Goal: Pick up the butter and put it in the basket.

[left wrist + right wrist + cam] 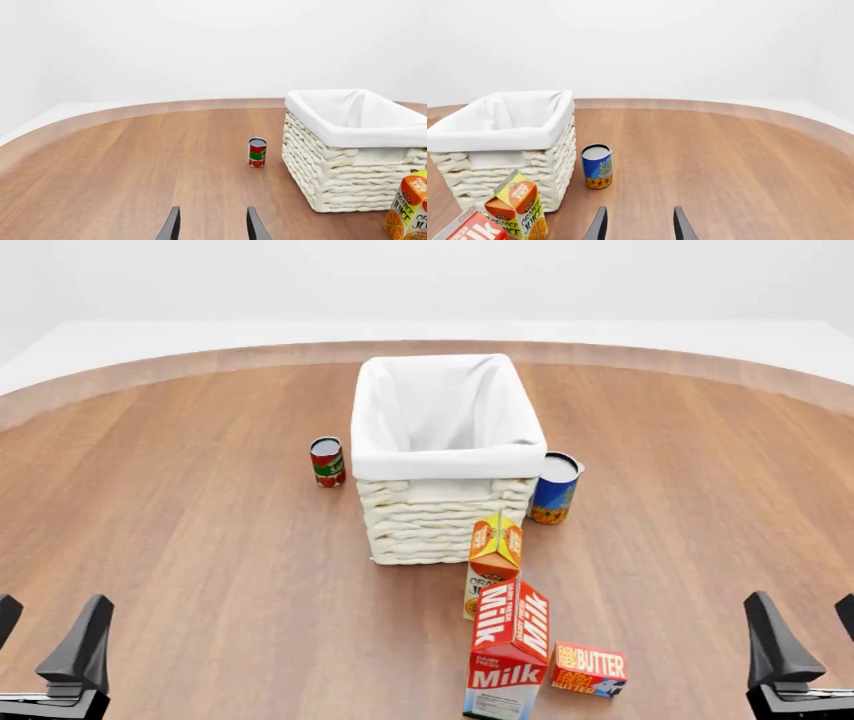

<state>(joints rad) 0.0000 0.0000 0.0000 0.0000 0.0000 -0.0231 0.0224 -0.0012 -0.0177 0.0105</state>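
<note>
The butter (pixel 589 669), a small flat red box with white lettering, lies near the table's front edge, just right of the milk carton; neither wrist view shows it. The cream-white woven basket (pixel 441 525) with a white cloth lining stands at the table's middle, also seen in both wrist views (pixel 347 175) (pixel 514 165). My left gripper (pixel 47 635) rests open at the front left corner, far from the butter, and its fingertips (pixel 175 225) hold nothing. My right gripper (pixel 803 630) stays open at the front right, to the right of the butter, nothing between its fingers (pixel 677 222).
A red Milk carton (pixel 507 655) and an orange juice carton (pixel 493 558) stand in front of the basket. A red-green can (pixel 327 461) is left of the basket, a blue can (pixel 554 488) right of it. The wooden table (pixel 200 540) curves away at the back.
</note>
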